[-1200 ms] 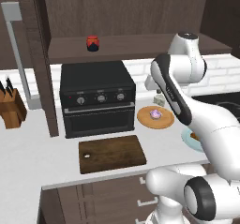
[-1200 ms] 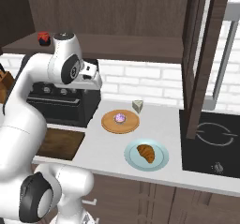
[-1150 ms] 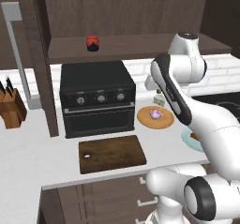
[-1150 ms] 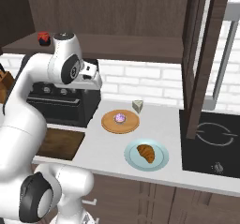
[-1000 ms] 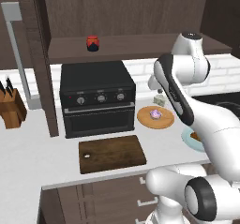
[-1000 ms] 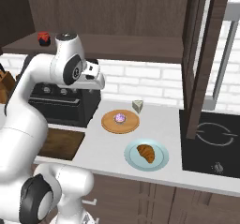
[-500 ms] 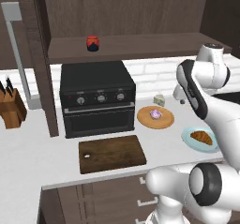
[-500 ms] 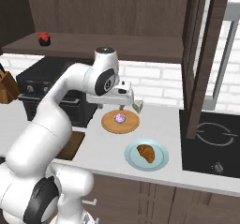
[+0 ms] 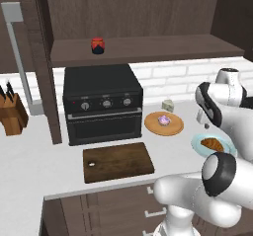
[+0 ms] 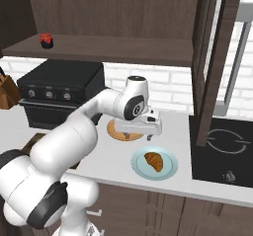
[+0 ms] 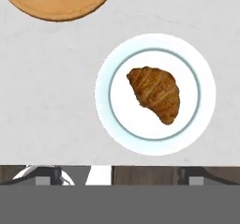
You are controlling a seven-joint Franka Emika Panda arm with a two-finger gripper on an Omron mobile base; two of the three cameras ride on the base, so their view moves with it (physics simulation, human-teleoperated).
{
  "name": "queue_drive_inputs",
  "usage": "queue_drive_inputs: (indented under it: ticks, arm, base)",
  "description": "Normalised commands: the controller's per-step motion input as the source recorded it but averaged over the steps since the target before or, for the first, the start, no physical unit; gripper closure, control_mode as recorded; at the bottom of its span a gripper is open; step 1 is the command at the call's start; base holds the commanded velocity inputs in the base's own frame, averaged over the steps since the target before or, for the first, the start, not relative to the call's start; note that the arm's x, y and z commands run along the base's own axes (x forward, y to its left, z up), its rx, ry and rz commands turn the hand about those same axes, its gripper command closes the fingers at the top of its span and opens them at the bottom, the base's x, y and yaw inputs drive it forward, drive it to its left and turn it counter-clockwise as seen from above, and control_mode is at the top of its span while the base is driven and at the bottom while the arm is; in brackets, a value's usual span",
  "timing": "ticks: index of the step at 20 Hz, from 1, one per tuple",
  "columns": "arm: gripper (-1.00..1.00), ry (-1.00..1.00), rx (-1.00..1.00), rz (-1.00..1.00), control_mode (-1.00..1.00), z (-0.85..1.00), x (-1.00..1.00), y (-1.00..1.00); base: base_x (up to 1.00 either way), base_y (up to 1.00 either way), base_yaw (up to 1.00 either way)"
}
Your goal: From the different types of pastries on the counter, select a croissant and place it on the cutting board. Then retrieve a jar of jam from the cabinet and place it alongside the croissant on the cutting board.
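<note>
1. Since the earlier pictures, the arm has been swung from over the oven to the right, and the gripper (image 10: 152, 129) is now held above the counter (image 9: 34, 166) near the pale blue plate (image 10: 170, 167).
2. Far to the left, the knife block (image 9: 12, 114) is kept at the back of the counter, well out of the way.
3. The jar of jam (image 9: 98, 45) is seen up on the cabinet (image 9: 148, 50) shelf, above the black oven (image 9: 103, 109). It has not been fetched yet.
4. The cutting board (image 9: 117, 161) is laid flat at the near edge in front of the oven, with nothing on it, so it is ready for the food.
5. To its right, the pink frosted pastry (image 9: 163, 119) is set on the round wooden plate (image 9: 174, 128). It is probably to be left alone.
6. Farther right, the croissant (image 11: 155, 93) is lying in the middle of the pale blue plate, and the hand camera is pointed straight down at it, likely so it can be picked up next.
7. Nothing is held by the gripper. The jaws are wide open.
</note>
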Motion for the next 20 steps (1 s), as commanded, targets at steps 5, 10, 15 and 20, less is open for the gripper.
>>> queue_drive_inputs:
  ticks: [5,10,15,20]
  arm:
    - [-1.00,-0.01,0.00,0.00,-1.00,-0.65,0.01,-0.40]
    - [-1.00,0.01,0.00,0.00,-1.00,-0.58,0.31,-0.36]
    - [-1.00,0.04,0.00,0.00,-1.00,-0.28,0.47,-0.39]
    - [-1.00,0.01,0.05,0.03,-1.00,-0.19,0.13,-0.36]
  base:
    - [0.00,0.00,0.00]
    - [0.00,0.00,0.00]
    - [0.00,0.00,0.00]
    - [0.00,0.00,0.00]
